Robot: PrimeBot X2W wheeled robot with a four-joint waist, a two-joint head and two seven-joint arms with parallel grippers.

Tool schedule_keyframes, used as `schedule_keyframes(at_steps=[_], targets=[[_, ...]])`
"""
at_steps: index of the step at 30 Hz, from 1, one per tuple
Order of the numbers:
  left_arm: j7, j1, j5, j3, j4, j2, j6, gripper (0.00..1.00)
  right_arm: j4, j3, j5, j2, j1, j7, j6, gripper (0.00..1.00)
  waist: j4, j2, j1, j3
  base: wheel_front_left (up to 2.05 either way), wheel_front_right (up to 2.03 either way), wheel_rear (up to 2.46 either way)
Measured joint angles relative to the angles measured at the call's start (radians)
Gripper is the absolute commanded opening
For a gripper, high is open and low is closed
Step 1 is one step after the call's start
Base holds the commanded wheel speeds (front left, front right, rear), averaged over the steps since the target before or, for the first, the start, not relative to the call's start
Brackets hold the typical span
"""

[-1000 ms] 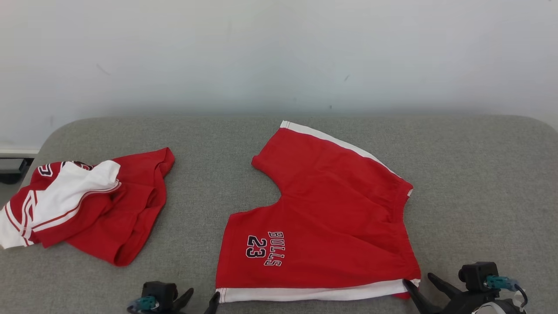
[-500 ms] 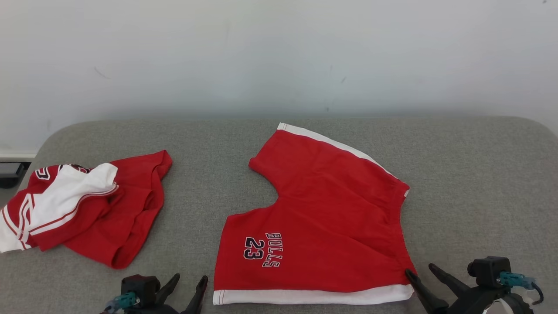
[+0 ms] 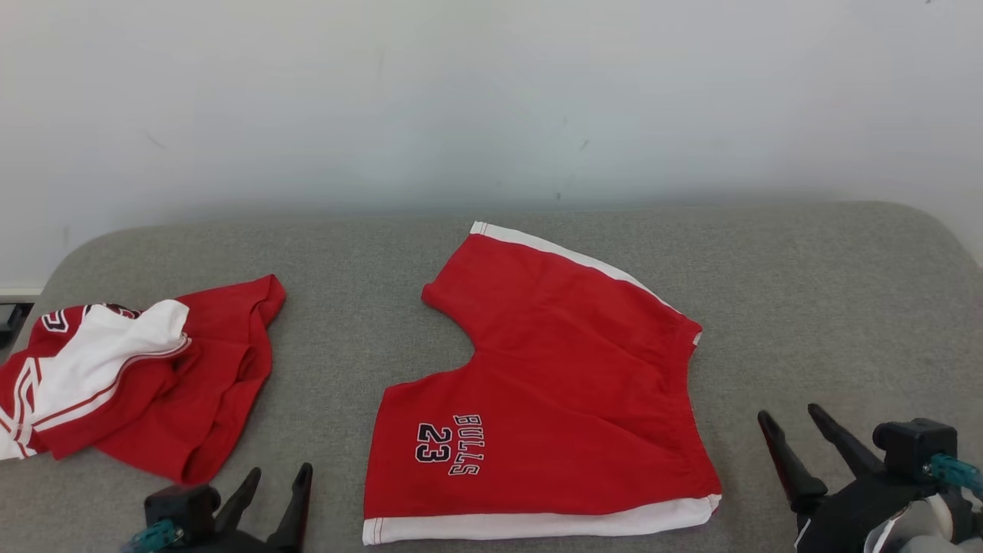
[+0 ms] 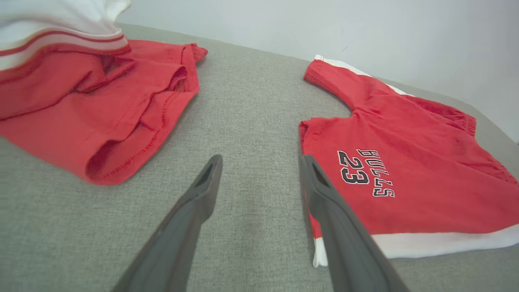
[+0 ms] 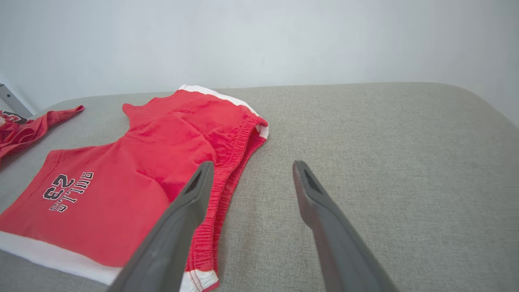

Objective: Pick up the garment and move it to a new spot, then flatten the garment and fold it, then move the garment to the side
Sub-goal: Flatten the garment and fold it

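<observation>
Shorts [image 3: 537, 384]: lay flat, centre of frame, on grey cushion [image 3: 806, 292]; white stripe [image 3: 537, 526] along lower edge.
Left claw [image 3: 279, 470]: fingers apart, empty, lower left, near leg corner.
Right claw [image 3: 787, 412]: fingers apart, empty, lower right, near waistband [image 5: 233, 170].
Handling: judged light, soft, limp; would sag and crease.
Hold: likely pinch waistband corner and leg corner, one claw each.

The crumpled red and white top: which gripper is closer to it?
Left. The left gripper is just off the near corner of the crumpled top; the right gripper is on the other side of the red shorts.
</observation>
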Motion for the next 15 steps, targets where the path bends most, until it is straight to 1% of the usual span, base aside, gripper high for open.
schedule_keyframes(at_steps=[1, 2, 4, 5, 9, 13, 15], targets=[[0.000, 0.016, -0.002, 0.018, -0.004, 0.002, 0.000, 1.00, -0.012, -0.013, -0.007, -0.001, 0.002, -0.004, -0.013, 1.00, -0.004, 0.0000, 0.0000, -0.001, 0.00, 0.00, 0.00], [-0.001, 0.030, -0.002, 0.033, -0.008, 0.005, 0.000, 1.00, -0.027, -0.026, -0.016, -0.001, 0.009, -0.008, -0.020, 1.00, -0.009, 0.0000, 0.0000, -0.002, 0.00, 0.00, 0.00], [-0.001, 0.043, -0.003, 0.051, -0.013, 0.006, 0.001, 1.00, -0.041, -0.040, -0.021, 0.000, 0.019, -0.009, -0.022, 1.00, -0.014, 0.0000, 0.0000, -0.002, 0.00, 0.00, 0.00], [-0.001, 0.070, -0.013, 0.088, -0.030, 0.006, 0.001, 1.00, -0.065, -0.065, -0.022, 0.002, 0.043, -0.009, -0.025, 1.00, -0.024, 0.0000, 0.0000, -0.003, 0.00, 0.00, 0.00], [-0.001, 0.115, -0.016, 0.170, -0.056, -0.008, 0.001, 1.00, -0.109, -0.131, -0.026, 0.004, 0.102, -0.012, -0.039, 1.00, -0.043, 0.0000, 0.0000, -0.004, 0.00, 0.00, 0.00], [-0.002, 0.139, 0.025, 0.255, -0.058, -0.017, 0.001, 1.00, -0.157, -0.207, -0.052, 0.000, 0.166, -0.016, -0.040, 1.00, -0.053, 0.0000, 0.0000, -0.006, 0.00, 0.00, 0.00], [-0.002, 0.155, 0.067, 0.281, -0.057, -0.019, 0.001, 1.00, -0.177, -0.233, -0.063, 0.001, 0.192, -0.016, -0.040, 1.00, -0.055, 0.0000, 0.0000, -0.006, 0.00, 0.00, 0.00]])
